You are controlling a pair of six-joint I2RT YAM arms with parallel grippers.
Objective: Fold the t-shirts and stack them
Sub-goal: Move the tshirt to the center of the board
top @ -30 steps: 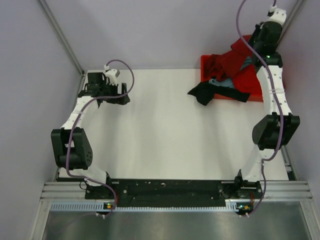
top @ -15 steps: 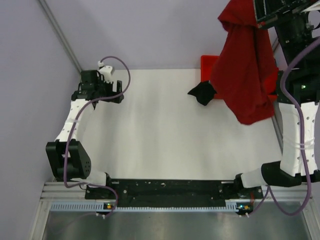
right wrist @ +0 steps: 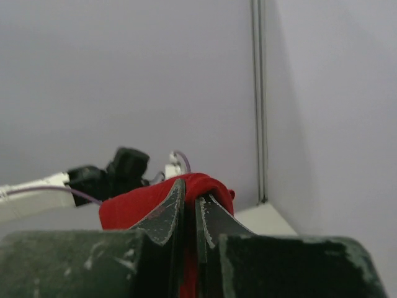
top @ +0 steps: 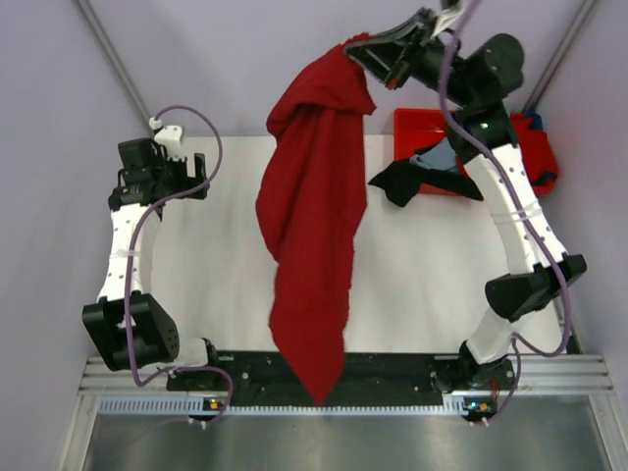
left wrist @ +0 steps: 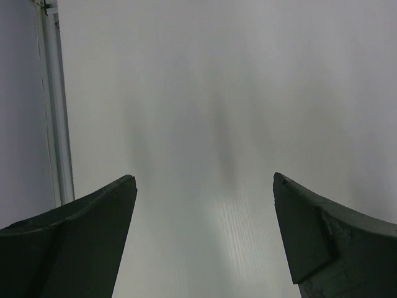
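At the far right of the table (top: 422,275), an orange-red tray (top: 410,125) holds a pale grey-blue shirt (top: 444,157), and a black shirt (top: 397,183) spills over its rim. The left gripper (left wrist: 203,179) hovers spread wide and empty. Raised high, the right gripper (top: 365,51) is clamped on the bright red t-shirt (top: 309,226), which hangs long and crumpled, screening the table's middle in the top view.

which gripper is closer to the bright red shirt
Right. The right gripper has its jaws shut on the bright red shirt at its top, holding it up in the air. The left gripper is open over the table's left side, apart from it.
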